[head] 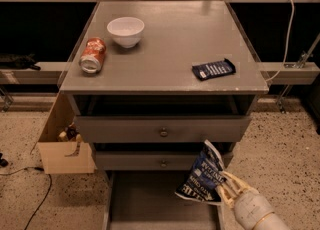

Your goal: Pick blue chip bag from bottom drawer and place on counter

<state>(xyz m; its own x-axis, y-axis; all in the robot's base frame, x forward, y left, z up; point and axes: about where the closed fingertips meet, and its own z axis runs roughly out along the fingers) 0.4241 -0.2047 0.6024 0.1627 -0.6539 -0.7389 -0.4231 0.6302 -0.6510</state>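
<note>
The blue chip bag, crinkled navy foil with white lettering, hangs over the right side of the open bottom drawer, just in front of the middle drawer's face. My gripper comes in from the bottom right and is shut on the bag's right edge. The bag is tilted, its top corner pointing up toward the middle drawer. The counter is the flat grey top of the cabinet above.
On the counter stand a white bowl, a tipped orange can and a flat dark-blue packet. Two upper drawers with knobs are closed. A cardboard box sits on the floor at the cabinet's left.
</note>
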